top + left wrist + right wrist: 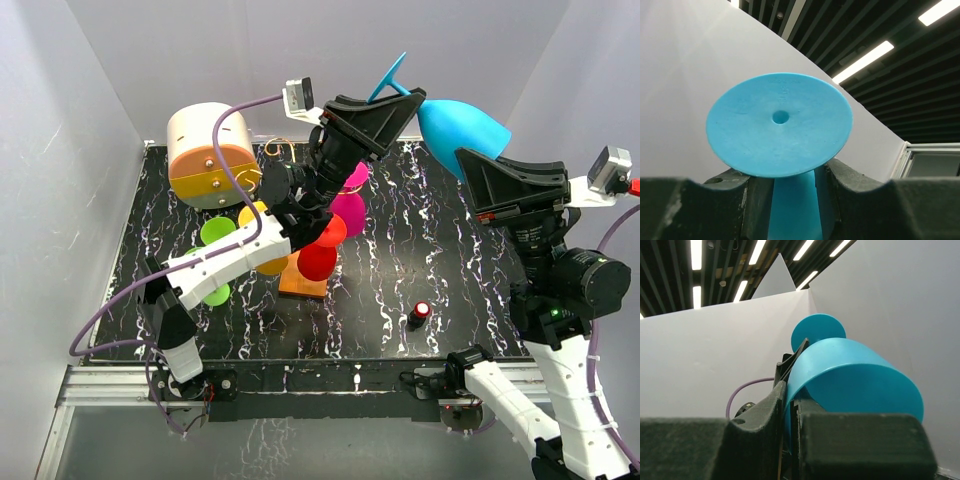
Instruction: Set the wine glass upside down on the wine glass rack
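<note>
1. Only the top view takes in the whole scene. The blue glass [462, 130] is up in the air over the far right of the counter [450, 260]. It lies tilted, foot to the left and bowl to the right, between my two tools.
2. My left tool [412, 103] is at the stem. The left wrist view shows what the top view cannot: both fingers [840, 185] sit astride the stem just under the round foot, still closing on the glass.
3. My right tool [468, 165] is at the bowl's mouth. In the right wrist view its fingers [765, 415] are pinched tight, with the bowl's rim caught between them.
4. Beyond the glass, both wrist views look up at white walls and ceiling lights. The rack [300, 280] shows in the top view alone.
5. The rack's orange base stands mid-counter, well apart from the glass, which is to its right and further back. Coloured glasses [348, 212] in pink, red, yellow and green cluster round it.
6. My left arm crosses over the rack and hides its post and most of the gold wire. How the coloured glasses hang I cannot tell.
7. A cream-and-orange box [205, 150] lies at the far left. A small black thing with a red top [420, 312] stands near my right arm's base, too small to identify.
</note>
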Robot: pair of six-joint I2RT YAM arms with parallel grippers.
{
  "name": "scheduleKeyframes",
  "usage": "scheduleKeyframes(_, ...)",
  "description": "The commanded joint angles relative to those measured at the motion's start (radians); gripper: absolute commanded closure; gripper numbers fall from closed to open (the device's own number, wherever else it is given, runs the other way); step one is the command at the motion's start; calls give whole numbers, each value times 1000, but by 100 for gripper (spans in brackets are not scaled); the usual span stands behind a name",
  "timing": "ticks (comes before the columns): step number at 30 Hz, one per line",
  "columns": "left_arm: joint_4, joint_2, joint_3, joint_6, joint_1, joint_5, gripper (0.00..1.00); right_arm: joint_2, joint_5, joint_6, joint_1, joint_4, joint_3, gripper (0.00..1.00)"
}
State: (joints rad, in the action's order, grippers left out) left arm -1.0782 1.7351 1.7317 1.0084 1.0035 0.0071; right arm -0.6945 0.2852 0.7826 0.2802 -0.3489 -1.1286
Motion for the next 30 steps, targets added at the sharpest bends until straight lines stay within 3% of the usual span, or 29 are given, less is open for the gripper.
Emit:
scheduleKeyframes(1,-112,-9,43,-8,9,3,67,-1,20,15,-3,39,27,99)
scheduleKeyframes(6,-121,-2,48,-10,9,25,75,-2,29,20,-3,68,27,99)
scheduleKeyframes(12,-116,-15,49,-28,10,43,100,13,26,21,-3,97,26,95)
scheduleKeyframes(16,-116,-25,44,-49,9,50,100,22,5,14,-3,158,5,90)
scheduleKeyframes(18,-121,-30,33,-51,9,46,100,28,-2,14,-3,171,3,83)
scheduleKeyframes(22,-121,-47,12,-76,9,37,100,38,-30,16,-3,207,-12,43)
scheduleKeyframes(23,-121,-56,2,-84,9,33,100,42,-35,10,-3,219,-16,37)
scheduleKeyframes(27,-121,-120,-73,-137,9,49,100,70,-68,-45,-3,322,-45,25)
scheduleKeyframes(30,-85,-200,-170,-210,9,68,100,108,-96,-90,-3,436,-62,23)
